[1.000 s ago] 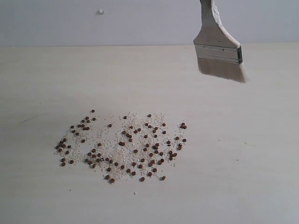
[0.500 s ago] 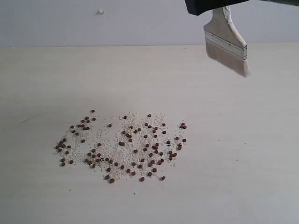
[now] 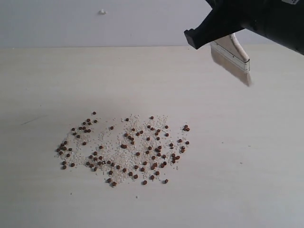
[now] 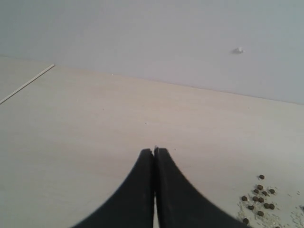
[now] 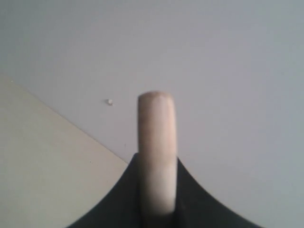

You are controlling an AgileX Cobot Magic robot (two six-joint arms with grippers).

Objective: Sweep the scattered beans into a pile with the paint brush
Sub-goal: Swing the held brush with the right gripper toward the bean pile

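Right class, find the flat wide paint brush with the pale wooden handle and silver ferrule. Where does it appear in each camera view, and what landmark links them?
Exterior view: paint brush at upper right, bristles slanting down, under the black right fingers.
Left wrist view: not in it.
Right wrist view: only its wooden handle, gripped between those fingers.
Shared landmark: small white fleck on the grey wall.

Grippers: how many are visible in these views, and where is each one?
2. The left gripper, seen only in the left wrist view, is shut over the table, near some beans. The right gripper, upper right in the exterior view, holds the paint brush.
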